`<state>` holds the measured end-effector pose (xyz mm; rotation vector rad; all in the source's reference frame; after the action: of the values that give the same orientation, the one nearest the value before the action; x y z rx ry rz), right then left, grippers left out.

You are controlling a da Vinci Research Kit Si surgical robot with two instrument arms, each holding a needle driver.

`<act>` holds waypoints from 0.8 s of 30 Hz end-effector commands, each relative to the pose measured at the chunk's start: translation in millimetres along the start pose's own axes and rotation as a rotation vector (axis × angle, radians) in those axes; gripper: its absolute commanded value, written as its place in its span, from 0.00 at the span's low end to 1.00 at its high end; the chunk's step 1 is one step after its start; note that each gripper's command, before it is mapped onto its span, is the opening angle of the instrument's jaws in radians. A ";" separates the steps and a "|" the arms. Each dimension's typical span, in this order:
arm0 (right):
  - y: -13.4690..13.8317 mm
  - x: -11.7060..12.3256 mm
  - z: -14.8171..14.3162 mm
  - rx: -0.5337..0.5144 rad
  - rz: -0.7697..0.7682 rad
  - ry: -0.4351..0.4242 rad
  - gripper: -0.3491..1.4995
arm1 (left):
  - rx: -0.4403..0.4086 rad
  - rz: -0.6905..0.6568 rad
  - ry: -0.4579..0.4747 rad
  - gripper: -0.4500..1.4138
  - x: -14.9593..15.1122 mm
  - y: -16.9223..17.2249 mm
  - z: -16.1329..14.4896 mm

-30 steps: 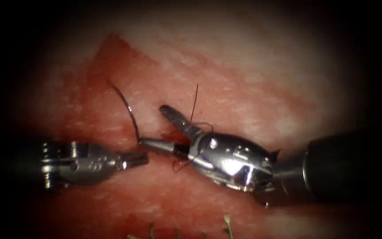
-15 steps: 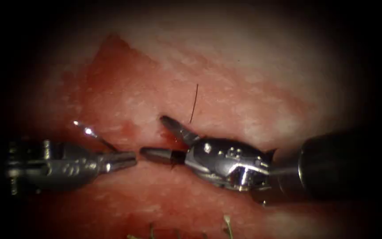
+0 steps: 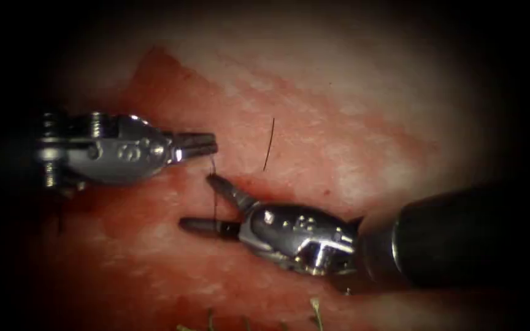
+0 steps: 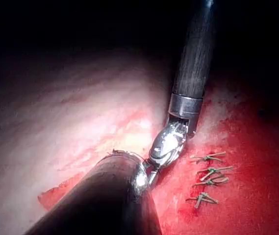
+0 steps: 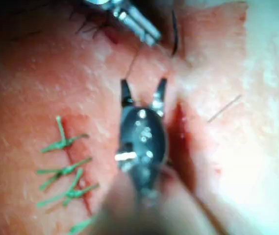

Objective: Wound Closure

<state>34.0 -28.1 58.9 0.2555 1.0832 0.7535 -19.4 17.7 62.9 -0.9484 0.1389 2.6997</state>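
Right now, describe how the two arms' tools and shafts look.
Left arm's silver metal tool: shiny ribbed wrist with small round rivets, tapering to two slim jaws. Right arm's silver metal tool: rounded, glossy wrist housing with rivets, darker narrow jaws, and a metal collar joining a thick matte black shaft.

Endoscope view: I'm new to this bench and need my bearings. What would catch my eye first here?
The right end effector, jaws spread wide and holding nothing, lies mid-picture on the red-stained tissue. Up and left of it, the left end effector is shut on a dark thread that hangs between those open jaws. Green stitches lie beside it in the right wrist view.
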 end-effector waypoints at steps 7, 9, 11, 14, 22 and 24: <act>-1.2 -0.8 0.6 0.062 -0.003 0.028 0.53 | -0.063 0.029 -0.036 0.00 -0.8 2.2 6.3; -1.3 -0.7 0.5 0.078 -0.007 0.039 0.52 | -0.088 0.044 -0.055 0.00 -1.8 2.6 8.0; -1.4 -0.7 0.4 0.083 -0.008 0.045 0.52 | -0.103 0.055 -0.065 0.00 -2.5 2.8 8.8; -1.5 -0.7 0.2 0.091 -0.009 0.057 0.52 | -0.147 0.079 -0.081 0.00 -4.3 3.4 10.2; -1.3 -0.6 0.2 0.116 -0.012 0.104 0.51 | -0.179 0.092 -0.082 0.00 -5.5 3.8 10.6; -1.3 -0.5 0.2 0.117 -0.013 0.113 0.51 | -0.180 0.092 -0.081 0.00 -5.6 3.8 10.5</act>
<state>34.3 -28.3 58.1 0.3045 1.2395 0.7001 -22.1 15.2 74.1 -0.8981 -0.0745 2.8712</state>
